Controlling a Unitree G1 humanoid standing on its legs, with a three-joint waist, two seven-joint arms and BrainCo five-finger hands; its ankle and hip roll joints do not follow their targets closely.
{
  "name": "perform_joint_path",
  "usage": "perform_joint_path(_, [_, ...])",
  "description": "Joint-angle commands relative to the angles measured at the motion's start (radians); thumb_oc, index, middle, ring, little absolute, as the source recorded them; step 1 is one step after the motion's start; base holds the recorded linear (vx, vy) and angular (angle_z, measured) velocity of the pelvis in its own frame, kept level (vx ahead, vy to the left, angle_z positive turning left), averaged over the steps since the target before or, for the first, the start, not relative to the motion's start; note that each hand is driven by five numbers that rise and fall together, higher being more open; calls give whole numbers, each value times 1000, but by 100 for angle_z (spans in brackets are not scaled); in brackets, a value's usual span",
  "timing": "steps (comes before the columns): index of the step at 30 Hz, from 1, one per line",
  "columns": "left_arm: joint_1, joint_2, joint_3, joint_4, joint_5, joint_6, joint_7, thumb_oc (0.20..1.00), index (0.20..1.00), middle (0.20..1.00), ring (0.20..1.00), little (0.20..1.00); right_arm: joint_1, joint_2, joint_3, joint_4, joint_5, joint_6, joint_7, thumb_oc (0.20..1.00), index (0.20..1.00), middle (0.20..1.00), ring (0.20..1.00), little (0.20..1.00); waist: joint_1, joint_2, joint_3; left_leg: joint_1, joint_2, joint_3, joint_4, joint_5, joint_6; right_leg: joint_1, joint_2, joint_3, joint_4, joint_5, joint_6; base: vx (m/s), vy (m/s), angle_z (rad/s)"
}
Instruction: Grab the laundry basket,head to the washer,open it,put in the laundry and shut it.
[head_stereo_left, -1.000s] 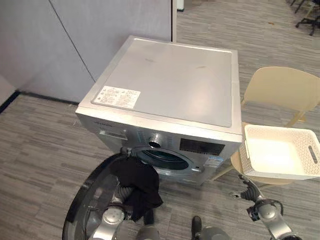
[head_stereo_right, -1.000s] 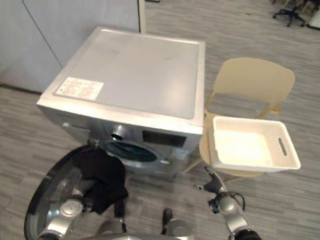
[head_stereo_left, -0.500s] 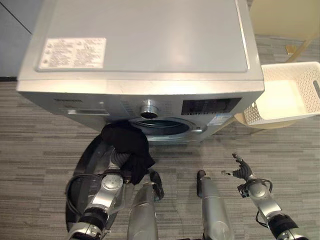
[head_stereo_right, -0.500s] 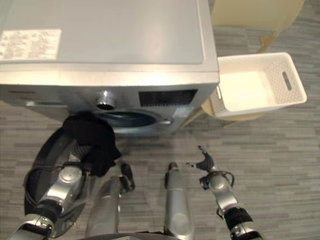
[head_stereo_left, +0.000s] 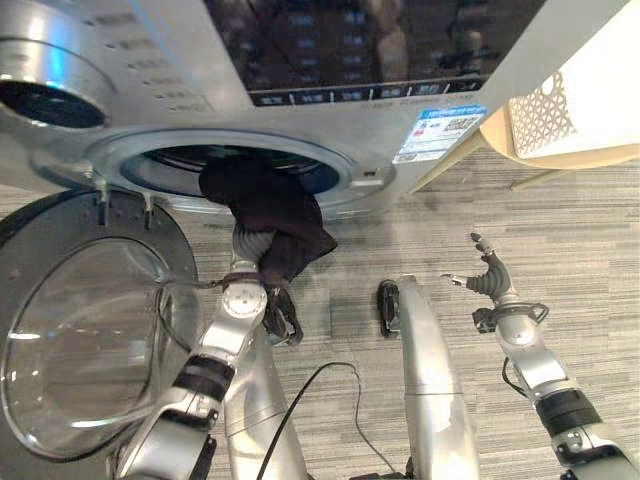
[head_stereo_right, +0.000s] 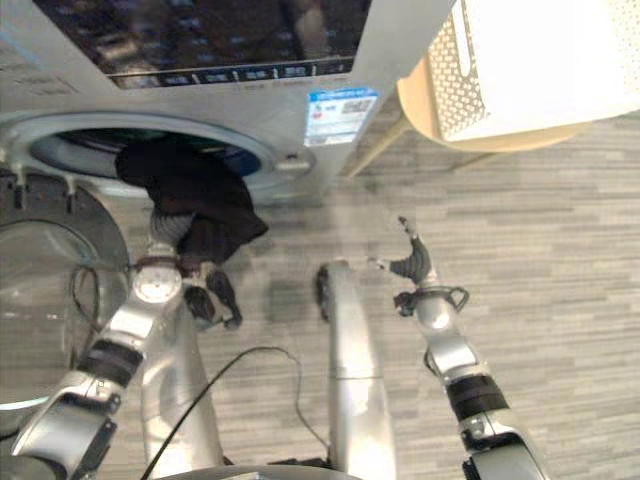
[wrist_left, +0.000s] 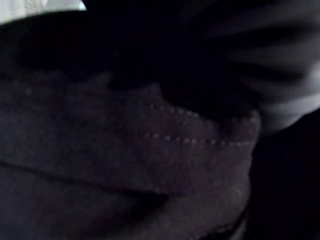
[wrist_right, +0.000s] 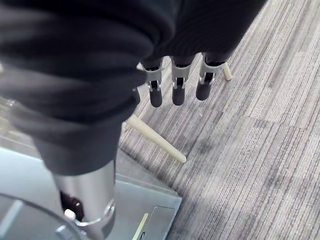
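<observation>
Garment (head_stereo_left: 268, 215) now at drum mouth (head_stereo_left: 180, 160)

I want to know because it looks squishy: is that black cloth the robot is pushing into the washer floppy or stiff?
Probably floppy: the black cloth sags in folds over the left hand at the washer's opening. It likely weighs little. A loose end dangles, so it might slip back out.

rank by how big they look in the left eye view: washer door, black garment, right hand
1. washer door, largest
2. black garment, draped over the left hand at the drum opening
3. right hand, smallest
</observation>
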Motion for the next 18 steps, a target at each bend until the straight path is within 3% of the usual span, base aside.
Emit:
perform_joint_path(1, [-269,79,1,192,-76,-65,144,200,200,200,200,200,122,-14,14,-103,39,-89,-4,1000,1000,1000,1000,1000,-44,39,-129,-12,-18,-36,98,-157,82,-1,-27,17,-77,-4,-10,38,-29,-1])
perform_joint_path(3, [-389,114,-22,268,-84,-67,168,200,200,200,200,200,129,-21,18,-113,45,-102,0,1000,1000,1000,1000,1000,-55,40,-129,-29,-16,-37,107,-163,81,-18,-26,16,-68,-7,-8,18,-14,0])
perform_joint_path(5, [-571,237,-85,293,-8,-65,263,200,200,200,200,200,158,-51,28,-159,54,-147,18,1000,1000,1000,1000,1000,-75,48,-130,-59,-10,-41,127,-169,79,-44,-28,12,-54,-6,1,9,-12,2])
perform_joint_path(6, [-577,237,-89,296,-8,-65,264,200,200,200,200,200,157,-49,26,-160,54,-147,19,1000,1000,1000,1000,1000,-74,47,-129,-63,-11,-43,129,-170,79,-47,-29,11,-52,-6,1,29,-33,-1])
perform_joint_path(9, [-689,346,-182,292,131,-50,355,200,200,200,200,200,174,-81,38,-188,74,-186,37,1000,1000,1000,1000,1000,-79,50,-132,-88,-7,-51,149,-175,77,-64,-25,5,-44,-4,9,26,-15,-2])
perform_joint_path(10, [-771,436,-286,309,266,-18,417,200,200,200,200,200,185,-109,43,-198,93,-219,51,1000,1000,1000,1000,1000,-79,53,-134,-101,-5,-56,158,-176,76,-70,-23,2,-42,0,14,36,-9,-3])
perform_joint_path(13, [-817,493,-373,323,358,19,421,200,200,200,200,200,219,-137,46,-213,106,-249,57,1000,1000,1000,1000,1000,-78,56,-134,-119,-7,-58,169,-177,78,-83,-22,-4,-35,4,20,0,0,0])
perform_joint_path(14, [-830,476,-387,340,350,19,393,432,432,432,432,432,226,-140,47,-212,110,-248,56,1000,1000,1000,1000,1000,-79,57,-133,-122,-11,-61,171,-176,79,-85,-22,-3,-32,4,20,18,-15,3])
perform_joint_path(15, [-834,474,-391,343,349,18,392,561,561,561,561,561,226,-140,46,-212,110,-248,56,1000,1000,1000,1000,1000,-78,57,-133,-123,-11,-61,171,-176,79,-86,-23,-4,-32,4,20,0,0,0])
perform_joint_path(16, [-851,456,-411,369,345,18,362,1000,1000,1000,1000,1000,222,-139,51,-203,117,-247,54,1000,1000,1000,1000,1000,-78,59,-132,-128,-13,-61,173,-175,80,-88,-25,-5,-29,5,19,0,0,0])
perform_joint_path(18, [-885,440,-461,422,357,24,252,1000,1000,1000,1000,1000,217,-145,40,-198,112,-234,54,1000,1000,1000,1000,1000,-76,58,-127,-138,-20,-66,176,-170,79,-93,-31,-9,-25,5,19,0,0,0])
